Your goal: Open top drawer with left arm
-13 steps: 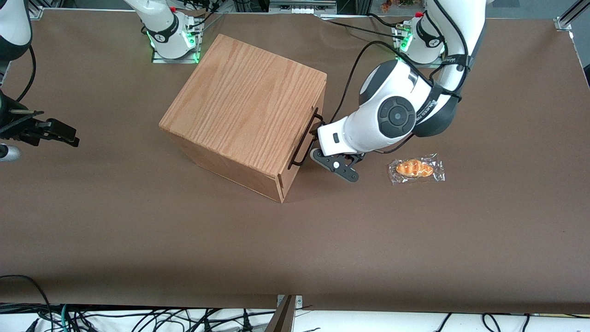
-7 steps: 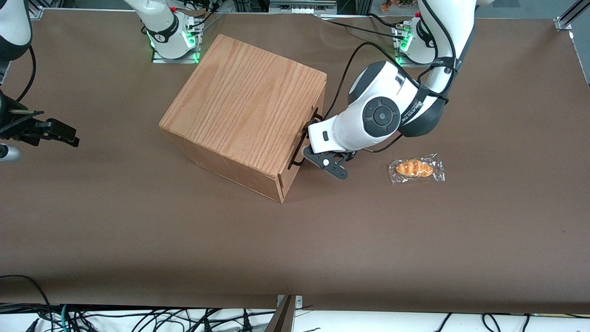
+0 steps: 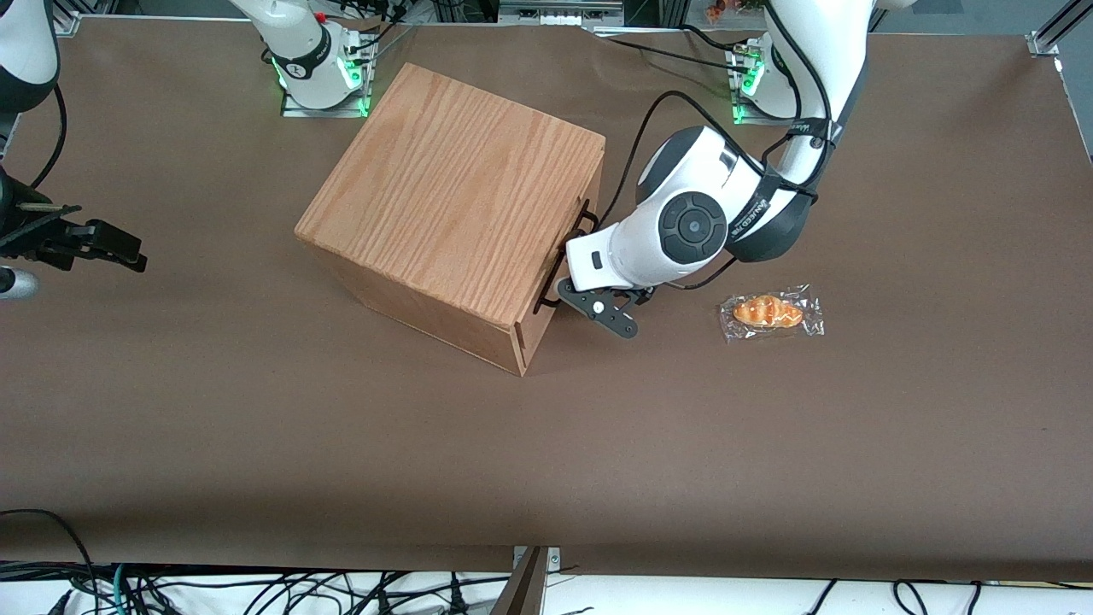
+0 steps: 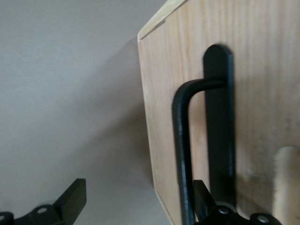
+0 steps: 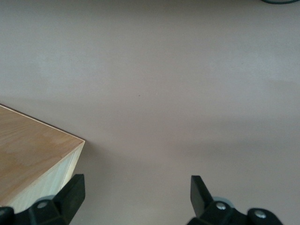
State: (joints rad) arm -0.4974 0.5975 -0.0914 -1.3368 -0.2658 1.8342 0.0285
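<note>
The oak-grain cabinet (image 3: 452,196) stands on the brown table with its front turned toward the working arm. The top drawer (image 4: 262,117) sits flush in the cabinet. Its long black bar handle (image 3: 564,260) runs along the front panel and also shows in the left wrist view (image 4: 180,140). The white left arm (image 3: 692,226) reaches down to the drawer front. Its gripper (image 3: 565,272) is open at the handle. In the left wrist view the gripper (image 4: 138,187) straddles the bar: one finger (image 4: 204,199) lies between bar and panel, the other finger (image 4: 70,201) stands well out over the table.
A wrapped bread roll (image 3: 771,313) lies on the table beside the left arm, toward the working arm's end. The arm bases (image 3: 320,60) stand at the table edge farthest from the front camera. A corner of the cabinet (image 5: 37,159) shows in the right wrist view.
The left arm has edged toward the cabinet, lowering the gripper a little at the handle. The drawer and cabinet have not moved.
</note>
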